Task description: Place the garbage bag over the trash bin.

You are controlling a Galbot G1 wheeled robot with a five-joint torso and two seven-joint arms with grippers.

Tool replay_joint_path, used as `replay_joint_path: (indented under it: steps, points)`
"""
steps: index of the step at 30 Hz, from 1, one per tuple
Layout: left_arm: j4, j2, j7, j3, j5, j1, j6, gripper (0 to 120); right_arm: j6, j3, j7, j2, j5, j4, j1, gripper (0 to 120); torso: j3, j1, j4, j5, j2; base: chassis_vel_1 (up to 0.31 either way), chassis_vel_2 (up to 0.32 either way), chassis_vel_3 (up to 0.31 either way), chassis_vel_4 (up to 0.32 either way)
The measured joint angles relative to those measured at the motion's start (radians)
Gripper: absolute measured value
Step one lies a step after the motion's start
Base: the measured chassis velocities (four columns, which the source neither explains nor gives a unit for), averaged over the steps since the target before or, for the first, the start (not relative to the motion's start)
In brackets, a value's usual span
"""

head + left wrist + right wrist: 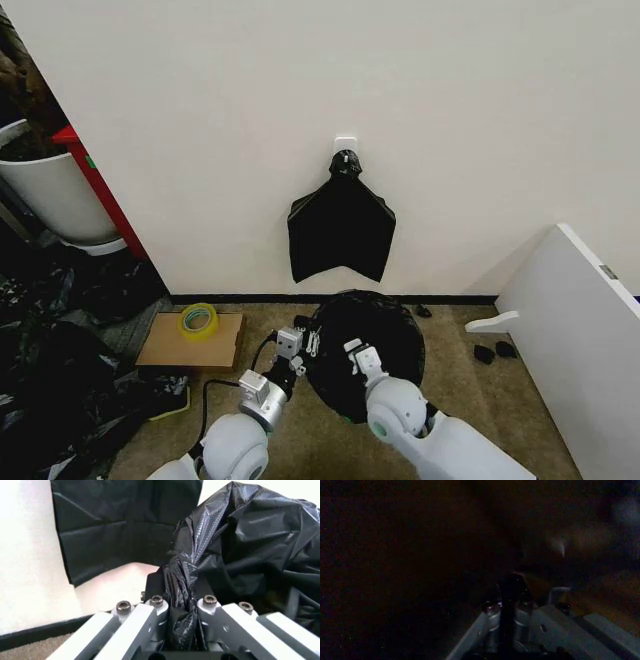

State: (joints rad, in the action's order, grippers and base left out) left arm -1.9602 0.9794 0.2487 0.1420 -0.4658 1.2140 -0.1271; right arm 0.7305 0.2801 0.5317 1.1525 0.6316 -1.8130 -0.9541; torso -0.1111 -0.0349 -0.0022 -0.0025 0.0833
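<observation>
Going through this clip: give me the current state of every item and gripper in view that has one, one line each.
garbage bag: spread open into a round dark mass on the floor, left edge bunched and pinched.
left gripper: shut on a fold of the bag.
right gripper: down inside the dark of the bag, shut on a strip of plastic.
black bundle: hanging flat on the wall from a clip.
tape roll: lying flat on the cardboard.
</observation>
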Motion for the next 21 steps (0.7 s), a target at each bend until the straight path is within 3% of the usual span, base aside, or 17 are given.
replay_joint_path:
  steps: [8, 21]
  points:
    - [-0.008, 0.0, -0.008, -0.008, 0.018, 0.014, -0.008, 4, 0.0, -0.008, -0.004, -0.004, -0.049, 0.102, 0.048, 0, 0.0, 0.0, -0.0003, -0.0001, 0.0, 0.0, 0.0, 0.0, 0.0]
    - [-0.011, -0.003, -0.012, -0.008, 0.017, 0.001, -0.001, 4, 0.0, -0.001, -0.029, 0.023, -0.08, 0.108, 0.077, 0, 0.0, 0.0, 0.0002, -0.0001, 0.0, 0.0, 0.0, 0.0, 0.0]
